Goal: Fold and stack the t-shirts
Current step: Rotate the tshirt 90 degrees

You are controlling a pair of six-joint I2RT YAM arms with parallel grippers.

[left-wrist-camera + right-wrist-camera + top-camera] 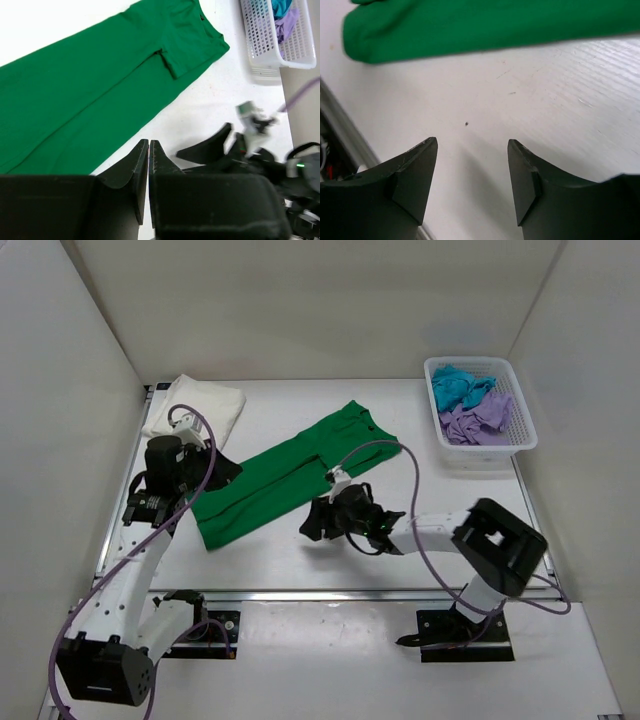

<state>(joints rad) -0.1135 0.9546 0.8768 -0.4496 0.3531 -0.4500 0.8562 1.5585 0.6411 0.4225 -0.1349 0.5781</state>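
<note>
Green t-shirt flat; right gripper spread beside it; left gripper pressed together.

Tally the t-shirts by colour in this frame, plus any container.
Green t-shirt: 1
Cream-white t-shirt: 1
Teal t-shirt: 1
Lilac t-shirt: 1
White basket: 1
Total: 5

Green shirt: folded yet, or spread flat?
Partly folded: the green t-shirt lies as a long narrow strip, sides turned in, not yet folded short.
</note>
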